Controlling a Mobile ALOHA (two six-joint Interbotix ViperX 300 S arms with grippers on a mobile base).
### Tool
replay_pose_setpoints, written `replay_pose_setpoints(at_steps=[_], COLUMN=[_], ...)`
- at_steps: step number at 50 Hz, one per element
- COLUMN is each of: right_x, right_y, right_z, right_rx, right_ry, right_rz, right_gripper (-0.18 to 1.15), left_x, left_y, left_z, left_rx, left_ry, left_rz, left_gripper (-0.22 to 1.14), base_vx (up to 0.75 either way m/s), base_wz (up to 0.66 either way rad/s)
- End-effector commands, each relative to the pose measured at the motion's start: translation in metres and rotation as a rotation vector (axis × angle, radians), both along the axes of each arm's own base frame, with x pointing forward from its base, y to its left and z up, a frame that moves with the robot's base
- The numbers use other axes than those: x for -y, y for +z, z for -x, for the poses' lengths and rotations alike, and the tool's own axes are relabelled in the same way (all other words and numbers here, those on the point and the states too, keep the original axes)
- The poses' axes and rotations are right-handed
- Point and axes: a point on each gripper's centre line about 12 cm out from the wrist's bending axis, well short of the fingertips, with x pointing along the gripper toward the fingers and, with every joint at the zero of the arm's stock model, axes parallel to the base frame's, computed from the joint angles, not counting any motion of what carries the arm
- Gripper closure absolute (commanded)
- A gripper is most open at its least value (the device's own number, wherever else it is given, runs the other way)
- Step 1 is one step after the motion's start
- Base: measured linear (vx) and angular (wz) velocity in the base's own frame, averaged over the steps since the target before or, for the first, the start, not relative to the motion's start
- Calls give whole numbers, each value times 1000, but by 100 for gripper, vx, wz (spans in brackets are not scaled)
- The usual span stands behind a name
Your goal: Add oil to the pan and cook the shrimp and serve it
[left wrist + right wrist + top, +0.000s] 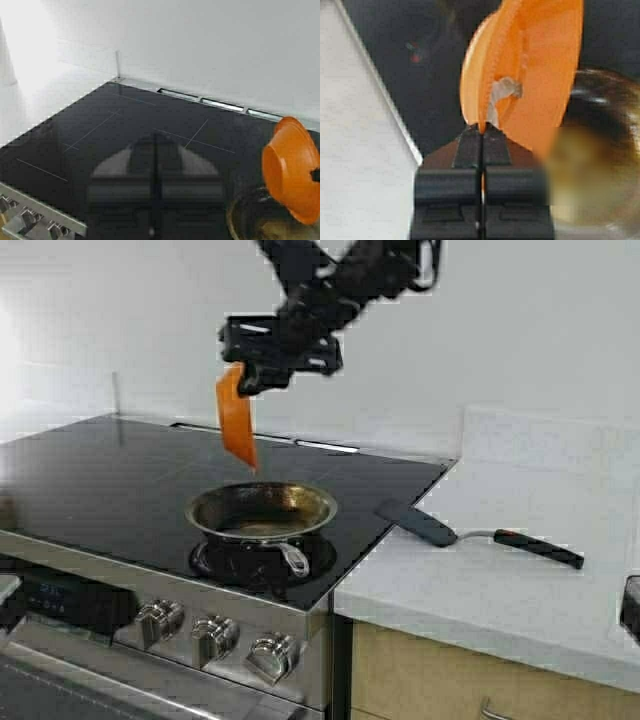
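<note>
High view, taken from left to right with the pan (pixel 262 512) as my landmark: one stove (pixel 120 490) with a black glass top fills the left, and I count three knobs (pixel 215 635) on its steel front, below and left of the pan. One pan sits on the front burner nearest the counter (pixel 520 570). It is small, round and shiny steel, its inside browned to a golden tint, with its short silver handle (pixel 293 558) pointing toward me. I cannot make out any shrimp in it.

Above the pan and slightly left of its middle, my right pincer (pixel 245 375) is clamped on the rim of one orange bowl (pixel 237 425). The bowl hangs tipped on edge with its lowest point over the pan's far rim, not touching. In the right wrist view the pincer's two fingers (pixel 470 145) press together on the bowl's edge, and a small pale smear clings to the orange.

Right of the pan, one black spatula (pixel 470 532) lies on the white counter, its blade nearest the stove.

My left pincer shows in the left wrist view; its jaws are shut.
</note>
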Motion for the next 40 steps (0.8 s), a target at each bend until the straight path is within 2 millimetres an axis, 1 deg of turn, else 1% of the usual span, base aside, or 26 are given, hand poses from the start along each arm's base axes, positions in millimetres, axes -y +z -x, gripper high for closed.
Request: replay_pose_setpoints(at_steps=[1,7,11,20,26,30,32,38,40], right_x=[10,24,33,49,59,62,62,61,62], right_y=[8,-8,-25,-69,-86,-92,-91,-80,-81], right_z=[-13,-23,-25,-23,-21,-20,-20,-21,-21], right_rx=[-10,-57,-107,-204,-239,-250,-250,-228,-227], right_ry=[24,8,-5,-41,-108,-129,-131,-116,-130], right_rz=[-204,-361,-443,-622,-700,-702,-709,-768,-787], right_gripper=[92,92,92,92,92,92,92,92,92], left_x=[0,0,0,0,0,-1,0,0,0], left_y=[5,5,5,5,5,5,5,5,4], left_z=[-1,-1,-1,-1,-1,-1,-1,-1,-1], left_rx=[14,14,14,14,12,11,11,11,9], left_ry=[2,1,1,1,2,3,1,1,1], left_rz=[0,-1,-1,-3,-1,-1,-3,-3,-3], left_gripper=[89,89,89,89,89,89,89,89,89], base_vx=[0,0,0,0,0,0,0,0,0], base_wz=[0,0,0,0,0,0,0,0,0])
